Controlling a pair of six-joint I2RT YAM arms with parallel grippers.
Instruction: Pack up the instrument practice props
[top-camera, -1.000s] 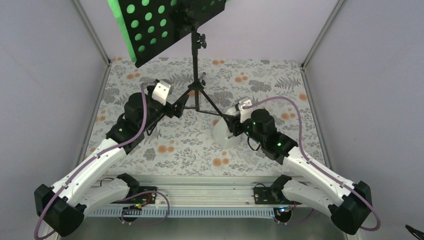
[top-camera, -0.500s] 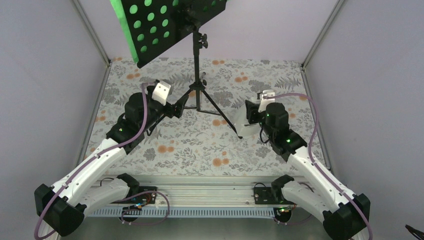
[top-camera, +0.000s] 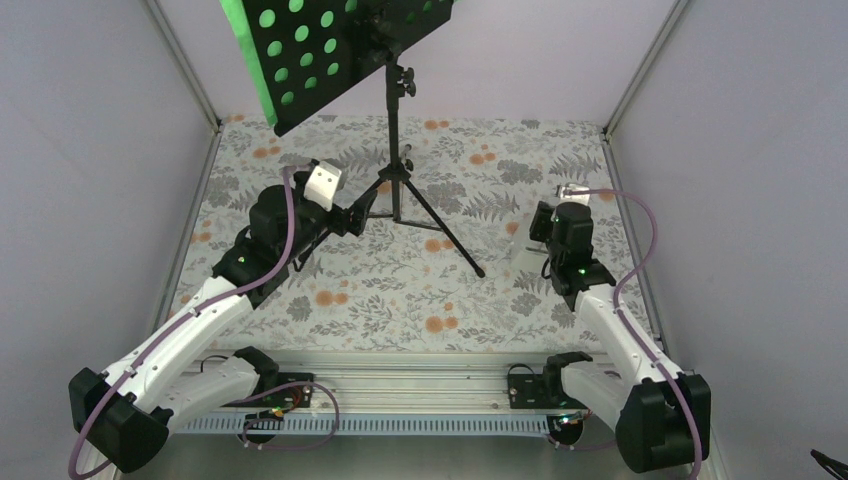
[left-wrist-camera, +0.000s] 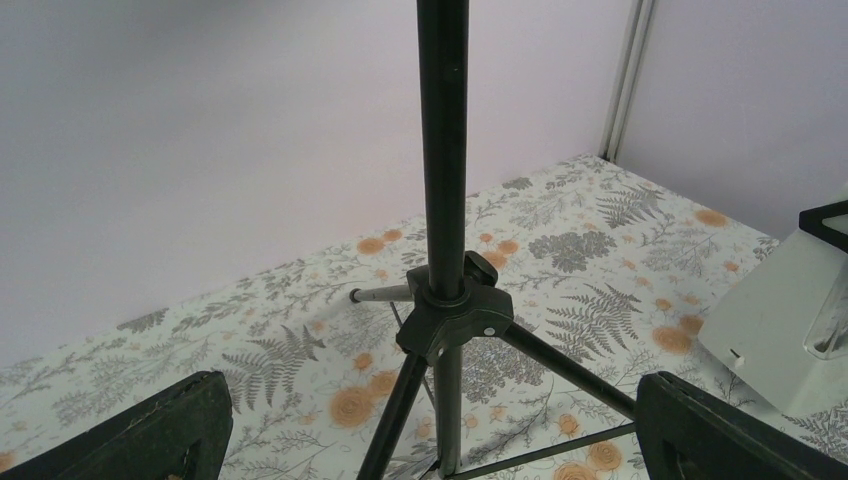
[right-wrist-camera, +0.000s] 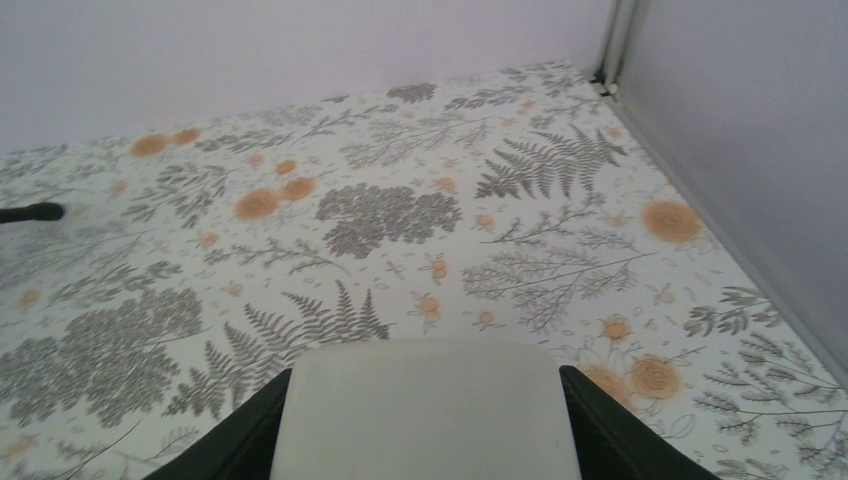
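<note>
Between my right jaws sits the white metronome (right-wrist-camera: 425, 410), gripped by its flat sides; I judge it light, rigid and probably slippery. My left jaws stand wide open, and just ahead between them is the stiff pole of the music stand (left-wrist-camera: 443, 150).

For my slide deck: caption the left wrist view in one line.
Left hand open, facing the black music stand at its tripod hub; white metronome at right over floral table cover.

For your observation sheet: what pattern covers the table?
The table has grey ferns and orange flowers on white; clearest in the right wrist view.
</note>
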